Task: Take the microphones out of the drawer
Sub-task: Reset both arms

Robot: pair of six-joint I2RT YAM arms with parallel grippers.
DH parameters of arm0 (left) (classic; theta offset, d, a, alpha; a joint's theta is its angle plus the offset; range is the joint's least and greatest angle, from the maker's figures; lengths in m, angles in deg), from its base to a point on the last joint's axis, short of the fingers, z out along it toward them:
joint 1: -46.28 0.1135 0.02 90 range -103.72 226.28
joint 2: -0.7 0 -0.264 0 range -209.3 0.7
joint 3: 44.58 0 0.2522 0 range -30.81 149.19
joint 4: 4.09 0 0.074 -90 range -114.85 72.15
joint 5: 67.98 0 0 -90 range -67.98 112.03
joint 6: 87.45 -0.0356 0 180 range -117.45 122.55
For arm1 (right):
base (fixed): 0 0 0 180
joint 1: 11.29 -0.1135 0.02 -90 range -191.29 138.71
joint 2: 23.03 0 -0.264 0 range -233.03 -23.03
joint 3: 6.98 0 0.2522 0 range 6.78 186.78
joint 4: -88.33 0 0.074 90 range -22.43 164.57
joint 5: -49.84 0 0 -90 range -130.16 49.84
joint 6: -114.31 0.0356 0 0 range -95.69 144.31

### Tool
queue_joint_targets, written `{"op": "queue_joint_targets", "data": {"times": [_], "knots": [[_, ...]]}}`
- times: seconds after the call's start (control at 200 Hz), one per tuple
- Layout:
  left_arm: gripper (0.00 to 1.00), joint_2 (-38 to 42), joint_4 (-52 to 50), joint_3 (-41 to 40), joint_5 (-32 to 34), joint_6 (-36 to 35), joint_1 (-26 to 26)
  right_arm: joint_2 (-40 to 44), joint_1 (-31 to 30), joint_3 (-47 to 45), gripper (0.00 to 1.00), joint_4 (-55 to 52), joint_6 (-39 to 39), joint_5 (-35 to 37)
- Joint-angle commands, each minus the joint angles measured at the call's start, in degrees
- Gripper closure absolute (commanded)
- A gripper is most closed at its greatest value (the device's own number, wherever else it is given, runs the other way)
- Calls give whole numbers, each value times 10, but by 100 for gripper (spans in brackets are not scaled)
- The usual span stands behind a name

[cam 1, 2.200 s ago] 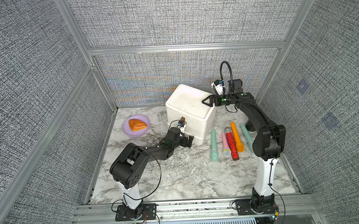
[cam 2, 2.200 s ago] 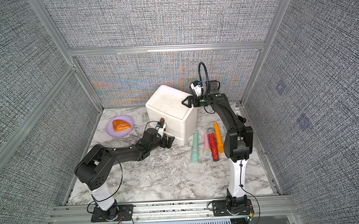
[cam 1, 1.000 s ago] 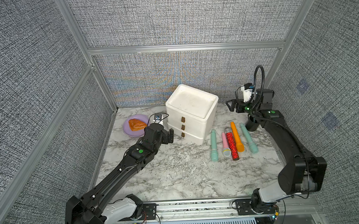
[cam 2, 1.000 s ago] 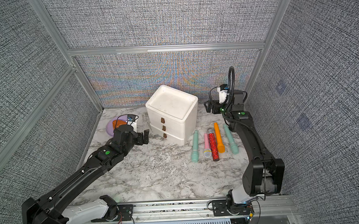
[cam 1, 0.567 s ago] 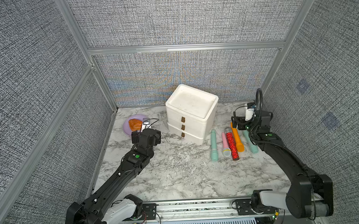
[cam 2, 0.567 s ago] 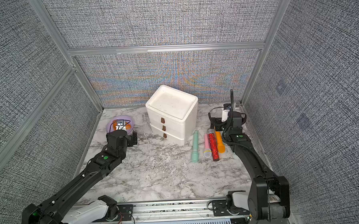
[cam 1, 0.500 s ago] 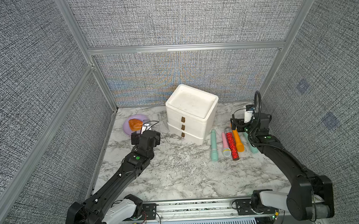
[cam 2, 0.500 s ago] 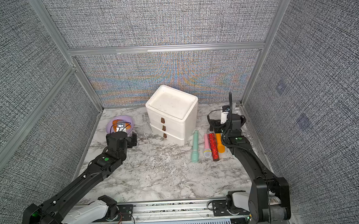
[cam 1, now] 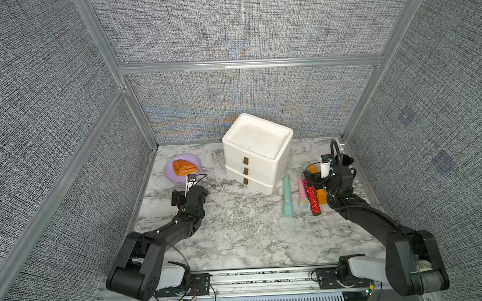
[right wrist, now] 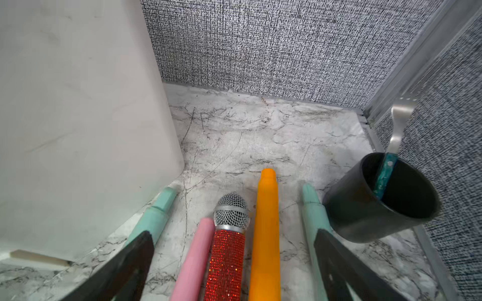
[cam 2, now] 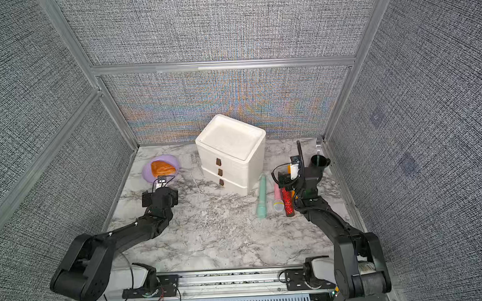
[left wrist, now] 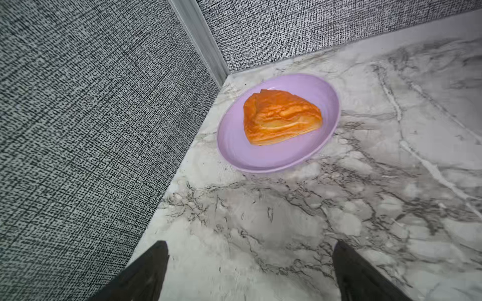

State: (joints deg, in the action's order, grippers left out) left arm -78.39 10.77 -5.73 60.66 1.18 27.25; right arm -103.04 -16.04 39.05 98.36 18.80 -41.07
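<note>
Microphone (right wrist: 229,250), red glitter with a mesh head: lies out on the surface (cam 1: 238,240) toward its right edge, between a pink tube (right wrist: 195,258) and an orange tube (right wrist: 266,229). Drawer unit (cam 1: 258,153): all three drawers closed. Right claw (right wrist: 232,234) spread wide, empty, over that row. Left claw (left wrist: 250,245) spread wide, empty, near the plate (left wrist: 234,146) in the far left corner.

Bright, even overhead light, soft shadows, moiré shimmer on the back wall, slight wrist-view edge blur
</note>
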Motion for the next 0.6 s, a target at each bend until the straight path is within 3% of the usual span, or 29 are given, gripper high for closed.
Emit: {"op": "queue_joint_targets", "data": {"times": [0.0, 0.18, 0.39, 0.596], "knots": [[0, -15, 104, 2, -40, -19, 9, 16, 1, -27, 2, 107, -31, -5], [0, -44, 197, -30, -69, -8, 38, 12, 13, -79, 2, 211, -18, -3], [0, -42, 127, -1, -134, 1, 63, -15, 13, -137, 2, 329, -7, -30], [0, -45, 109, 7, -188, 8, 85, -33, 14, -182, 2, 428, 4, -1]]}}
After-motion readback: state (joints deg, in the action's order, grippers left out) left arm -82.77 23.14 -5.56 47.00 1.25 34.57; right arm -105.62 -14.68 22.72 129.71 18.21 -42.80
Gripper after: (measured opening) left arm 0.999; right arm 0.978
